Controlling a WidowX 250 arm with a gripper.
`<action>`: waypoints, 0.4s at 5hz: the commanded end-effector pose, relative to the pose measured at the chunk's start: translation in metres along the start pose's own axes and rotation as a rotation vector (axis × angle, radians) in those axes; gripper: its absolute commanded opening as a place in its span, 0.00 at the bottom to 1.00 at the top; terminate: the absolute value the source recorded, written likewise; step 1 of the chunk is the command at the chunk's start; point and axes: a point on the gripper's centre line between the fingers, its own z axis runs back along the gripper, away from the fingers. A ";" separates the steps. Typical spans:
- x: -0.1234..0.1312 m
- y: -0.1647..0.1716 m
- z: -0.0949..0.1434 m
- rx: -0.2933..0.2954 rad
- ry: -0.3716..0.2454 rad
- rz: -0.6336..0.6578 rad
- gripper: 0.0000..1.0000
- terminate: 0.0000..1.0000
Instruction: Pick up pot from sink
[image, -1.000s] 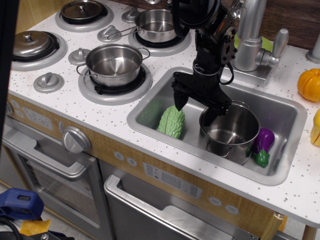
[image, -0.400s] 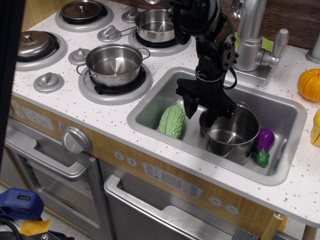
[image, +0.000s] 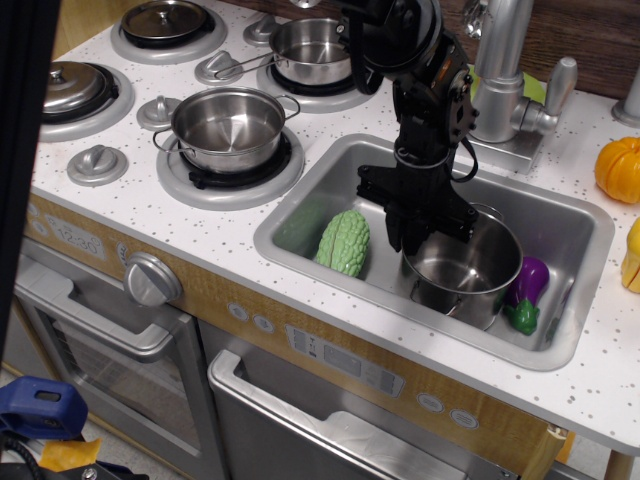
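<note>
The pot (image: 470, 272), a shiny deep steel pot with small loop handles, stands upright in the right half of the sink (image: 300, 222), a silver-grey basin set in the white counter. My black gripper (image: 410, 240) reaches down from above at the pot's left side. Its jaws stand close together astride the pot's left wall, one finger outside and one inside the rim. The pot still rests on the sink floor. The gripper hides part of the pot's far-left rim.
A green bumpy gourd (image: 343, 243) lies in the sink left of the pot. A purple eggplant (image: 526, 290) lies at its right. The faucet (image: 500, 70) stands behind. A shallower steel pot (image: 228, 125) and a saucepan (image: 310, 50) sit on the burners. A pumpkin (image: 618, 168) sits far right.
The gripper has moved right and down to the pot's left rim, and its jaws have gone from wide open to narrow around the wall. The pot has barely moved.
</note>
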 end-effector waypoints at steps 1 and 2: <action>0.024 0.004 0.041 0.022 -0.095 0.000 0.00 0.00; 0.029 0.008 0.064 0.078 -0.121 0.018 0.00 0.00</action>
